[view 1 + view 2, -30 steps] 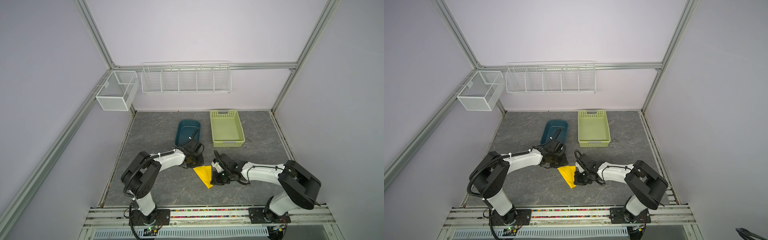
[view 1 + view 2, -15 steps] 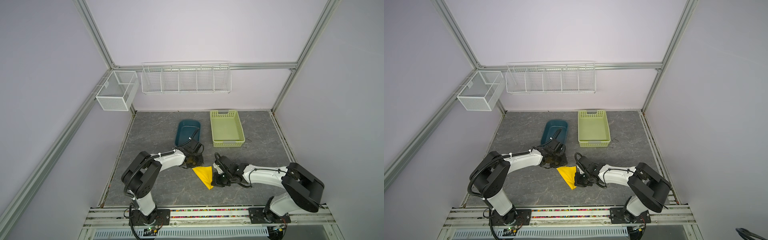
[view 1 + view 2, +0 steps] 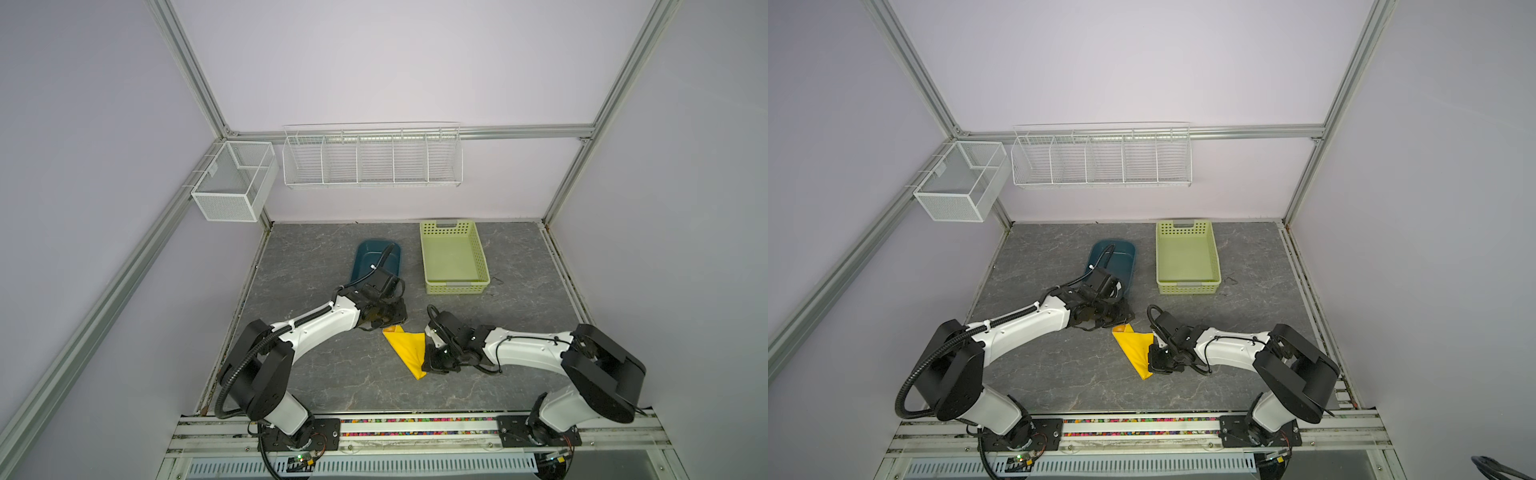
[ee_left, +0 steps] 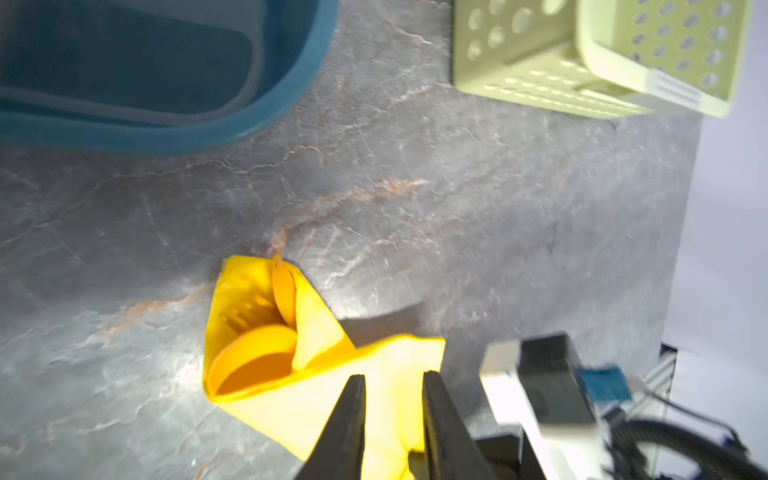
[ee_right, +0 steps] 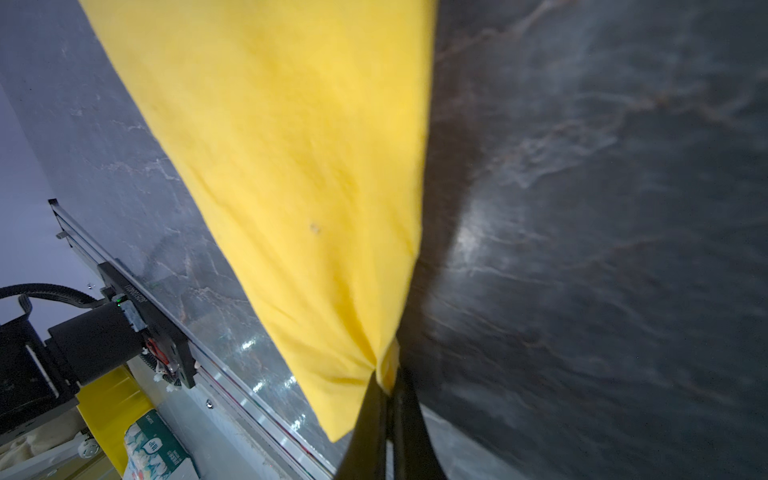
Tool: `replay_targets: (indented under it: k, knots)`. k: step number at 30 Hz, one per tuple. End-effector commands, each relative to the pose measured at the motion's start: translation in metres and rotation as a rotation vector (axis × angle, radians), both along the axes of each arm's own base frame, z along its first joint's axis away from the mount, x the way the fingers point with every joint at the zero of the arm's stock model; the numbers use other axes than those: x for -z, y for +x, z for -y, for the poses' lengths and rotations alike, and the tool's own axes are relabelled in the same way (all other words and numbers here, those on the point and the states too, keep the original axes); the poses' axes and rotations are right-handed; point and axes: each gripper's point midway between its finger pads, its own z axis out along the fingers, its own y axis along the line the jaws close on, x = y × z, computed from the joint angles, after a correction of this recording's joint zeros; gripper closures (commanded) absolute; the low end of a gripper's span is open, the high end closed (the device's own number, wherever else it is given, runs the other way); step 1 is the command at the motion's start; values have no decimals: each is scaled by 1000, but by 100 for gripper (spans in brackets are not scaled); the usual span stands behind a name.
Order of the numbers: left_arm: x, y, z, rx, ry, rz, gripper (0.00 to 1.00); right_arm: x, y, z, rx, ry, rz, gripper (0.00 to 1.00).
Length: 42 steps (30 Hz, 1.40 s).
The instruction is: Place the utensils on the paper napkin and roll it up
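We've got the right gripper [image 5: 386, 380] pinching the floppy napkin [image 5: 291, 166] by its edge; slick utensils [image 4: 257, 353] inside may slip; the left gripper [image 4: 394, 378] holds nothing.

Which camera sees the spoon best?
The left wrist view: the spoon peeks from the open end of the napkin. Both top views show only an orange speck; the right wrist view shows just napkin.
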Motion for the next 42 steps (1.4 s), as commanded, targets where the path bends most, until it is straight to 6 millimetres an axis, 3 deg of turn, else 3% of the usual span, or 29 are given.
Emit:
replay_targets:
  k: [1, 5, 11, 30, 34, 42]
  knots:
    - [22, -29, -15, 17, 51, -102, 85, 24, -13, 21, 6, -122, -57, 93]
    - [34, -43, -16, 10, 37, -132, 90, 24, -14, 19, 2, -121, -59, 93]
    - [50, -50, -1, 19, 24, -163, 92, 25, -14, 16, 0, -124, -67, 93]
    - [96, -49, 2, 5, 67, -201, 94, 18, -17, 7, -17, -92, -58, 93]
    - [102, -52, -2, 10, 84, -208, 94, 13, -12, 12, -12, -91, -28, 86]
    - [108, -56, -5, 22, 89, -214, 94, 2, 4, 22, 18, -22, -3, 59]
